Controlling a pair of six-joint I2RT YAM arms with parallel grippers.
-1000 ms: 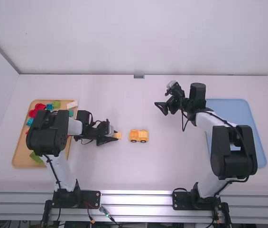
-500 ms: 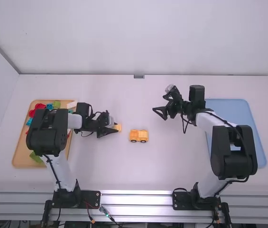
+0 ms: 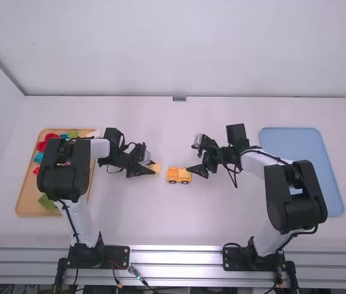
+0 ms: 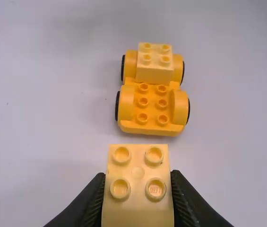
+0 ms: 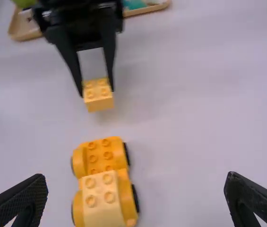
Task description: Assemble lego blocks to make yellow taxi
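Spot the wheeled base (image 3: 174, 178) on the worktop (image 3: 179, 223), pale block (image 4: 154, 73) seated on the end nearer the right pincer (image 3: 195, 172). Note that pincer spread, close beside the base; probably best to close gently there, bracing against a roll. Then over to the left pincer (image 4: 138, 175), pinching a yellow block (image 4: 138, 208) studs up, just off the base's open end. Carry it over the free studs (image 4: 152, 103) between the wheel arches, square it, keep it level, press straight down. Watch for a catch on an arch or a skewed fit.

On to the containers: in the wooden tray (image 3: 27, 208), find a green block (image 3: 46, 201) at the near end, red pieces (image 3: 51, 138) farther off, and a white block (image 3: 93, 134) by the far rim. Across on the right, see the blue tray (image 3: 310, 141), partly behind the right arm (image 3: 295, 196).
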